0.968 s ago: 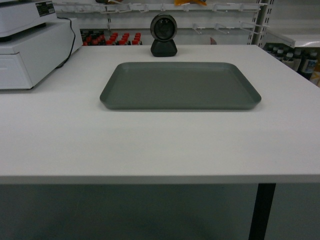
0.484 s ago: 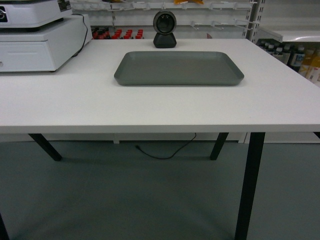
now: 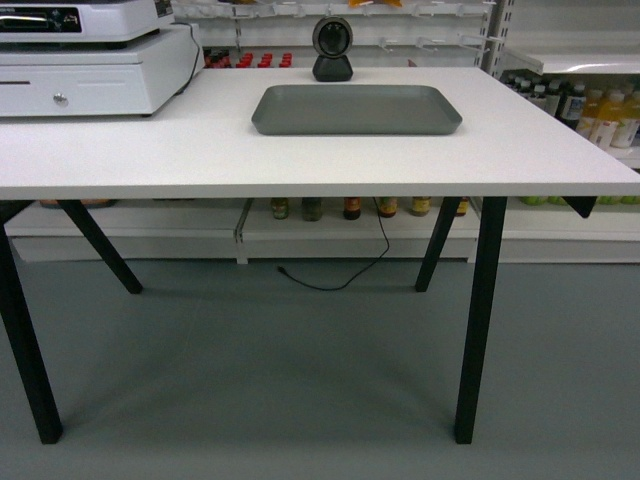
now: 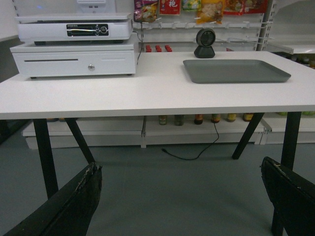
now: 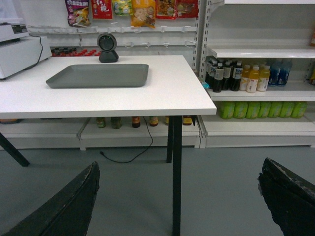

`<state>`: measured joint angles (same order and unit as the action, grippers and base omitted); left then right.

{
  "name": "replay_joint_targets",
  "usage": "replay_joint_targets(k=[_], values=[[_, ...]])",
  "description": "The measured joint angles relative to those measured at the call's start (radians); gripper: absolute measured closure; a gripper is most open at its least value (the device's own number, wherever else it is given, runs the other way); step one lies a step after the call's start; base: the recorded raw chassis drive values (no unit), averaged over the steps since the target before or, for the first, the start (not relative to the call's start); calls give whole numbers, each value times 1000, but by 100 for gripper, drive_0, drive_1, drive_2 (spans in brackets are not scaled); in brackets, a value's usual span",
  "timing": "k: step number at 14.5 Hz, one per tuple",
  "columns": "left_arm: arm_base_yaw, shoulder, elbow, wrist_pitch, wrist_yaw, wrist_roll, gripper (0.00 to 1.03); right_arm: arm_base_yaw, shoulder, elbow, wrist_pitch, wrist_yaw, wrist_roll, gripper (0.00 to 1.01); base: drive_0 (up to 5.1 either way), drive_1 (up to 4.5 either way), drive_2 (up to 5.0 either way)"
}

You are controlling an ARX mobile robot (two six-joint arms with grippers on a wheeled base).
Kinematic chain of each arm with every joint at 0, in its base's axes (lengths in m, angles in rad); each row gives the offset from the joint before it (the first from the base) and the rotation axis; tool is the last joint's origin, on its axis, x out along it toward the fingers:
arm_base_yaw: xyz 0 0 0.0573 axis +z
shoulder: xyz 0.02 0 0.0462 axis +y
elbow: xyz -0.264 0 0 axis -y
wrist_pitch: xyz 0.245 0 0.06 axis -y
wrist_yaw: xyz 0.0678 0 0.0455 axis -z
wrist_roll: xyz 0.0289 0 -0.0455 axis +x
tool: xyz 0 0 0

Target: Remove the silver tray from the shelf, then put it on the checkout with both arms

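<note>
The silver tray [image 3: 356, 109] lies flat on the white checkout bench [image 3: 300, 160], toward its far edge and a little right of centre; it is a wide grey-silver rectangle with rounded corners, a low raised rim and a matte face, and nothing rests in it. Just behind its far rim stands a round black barcode scanner [image 3: 332, 49] on a short base, apart from the tray. Neither arm shows in the head view. In the left wrist view the left gripper [image 4: 182, 201] hangs low in front of the bench, its jaws spread wide with the two black fingers [image 4: 74, 201] at the lower corners and only floor between them, holding nothing. The right gripper [image 5: 179, 199] is posed alike in its own view, jaws far apart and empty, well away from the tray. At the bench's left end sits a white cash drawer [image 3: 90, 80] with a register on top. The bench stands on black legs [image 3: 478, 320] over a grey floor [image 3: 250, 380], where a black cable [image 3: 345, 270] trails. Behind and to the right are store shelves with bottled drinks [image 5: 246, 78] and hanging snack packets [image 5: 133, 10].
</note>
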<state>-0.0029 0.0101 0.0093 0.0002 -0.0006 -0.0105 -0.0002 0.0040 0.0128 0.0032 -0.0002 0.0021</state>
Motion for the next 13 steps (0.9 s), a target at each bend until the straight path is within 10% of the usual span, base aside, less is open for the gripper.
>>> replay_joint_targets(k=[13], values=[[0, 0, 0, -3, 0, 0, 5, 0, 0, 0, -6, 0, 0, 3, 0, 0, 0]])
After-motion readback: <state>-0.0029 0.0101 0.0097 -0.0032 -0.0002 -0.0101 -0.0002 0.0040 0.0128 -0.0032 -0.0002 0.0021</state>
